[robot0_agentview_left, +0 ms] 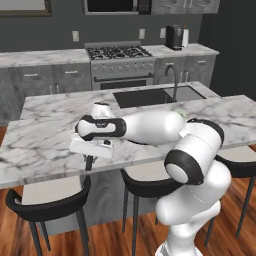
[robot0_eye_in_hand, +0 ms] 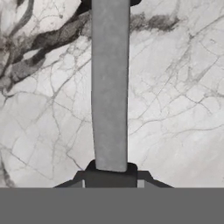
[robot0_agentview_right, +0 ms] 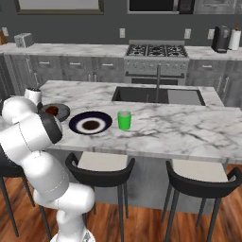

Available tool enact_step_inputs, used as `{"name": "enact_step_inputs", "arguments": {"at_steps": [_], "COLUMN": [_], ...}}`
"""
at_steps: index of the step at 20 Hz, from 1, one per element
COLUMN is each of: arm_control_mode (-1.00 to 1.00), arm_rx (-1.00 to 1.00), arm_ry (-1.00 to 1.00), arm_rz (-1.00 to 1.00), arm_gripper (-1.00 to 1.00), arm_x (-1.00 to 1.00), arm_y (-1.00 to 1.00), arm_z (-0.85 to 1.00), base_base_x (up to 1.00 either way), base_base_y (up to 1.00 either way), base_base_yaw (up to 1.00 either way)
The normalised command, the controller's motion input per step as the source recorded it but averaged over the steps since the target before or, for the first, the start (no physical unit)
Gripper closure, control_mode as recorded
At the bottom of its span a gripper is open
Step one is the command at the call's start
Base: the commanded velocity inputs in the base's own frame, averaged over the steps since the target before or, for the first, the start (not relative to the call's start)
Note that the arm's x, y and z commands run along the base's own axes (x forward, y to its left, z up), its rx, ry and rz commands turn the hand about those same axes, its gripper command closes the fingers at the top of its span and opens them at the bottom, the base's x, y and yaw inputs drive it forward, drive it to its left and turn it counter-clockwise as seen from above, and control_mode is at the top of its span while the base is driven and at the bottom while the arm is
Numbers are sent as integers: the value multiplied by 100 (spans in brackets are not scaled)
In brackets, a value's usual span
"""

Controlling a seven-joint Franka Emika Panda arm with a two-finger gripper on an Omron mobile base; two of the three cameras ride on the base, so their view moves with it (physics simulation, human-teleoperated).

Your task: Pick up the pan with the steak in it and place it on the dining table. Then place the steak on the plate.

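The pan (robot0_agentview_right: 56, 111) lies at the left end of the dining table (robot0_agentview_right: 165, 124), partly behind my arm, with the steak (robot0_agentview_right: 52, 110) as a dark reddish lump inside it. Its long handle (robot0_eye_in_hand: 109, 87) runs up the middle of the hand view over the marble (robot0_eye_in_hand: 175, 109), and my gripper (robot0_eye_in_hand: 110, 168) is shut on the handle's end. From the left base camera the gripper (robot0_agentview_left: 89, 164) points down near the front edge of the table (robot0_agentview_left: 45, 135). Right of the pan lies the plate (robot0_agentview_right: 90, 124), dark, flat and bare.
A green cup (robot0_agentview_right: 124, 120) stands just right of the plate. The sink (robot0_agentview_right: 142, 94) and faucet (robot0_agentview_right: 158, 82) sit in the island's far side. Black stools (robot0_agentview_right: 101, 165) line the near edge. Stove (robot0_agentview_right: 156, 51) and wall counters lie beyond.
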Motion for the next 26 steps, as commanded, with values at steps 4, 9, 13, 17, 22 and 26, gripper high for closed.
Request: {"name": "enact_step_inputs", "arguments": {"at_steps": [4, 9, 13, 17, 22, 26], "arm_control_mode": [-100, -100, -100, -100, -100, -100], "arm_rx": [-2, 0, 0, 0, 0, 1], "arm_ry": [1, 0, 0, -4, -7, -11], "arm_rz": [1, 0, 0, 0, 0, -1], "arm_gripper": [100, 100, -100, -100, -100, -100], "arm_x": [0, 0, 0, 0, 0, 0], "arm_y": [-4, 0, 0, 0, 0, 0], "arm_z": [-22, 0, 0, 3, 13, 40], "base_base_x": [0, 0, 0, 0, 0, 0], "base_base_y": [0, 0, 0, 0, 0, 0], "base_base_yaw": [0, 0, 0, 0, 0, 0]}}
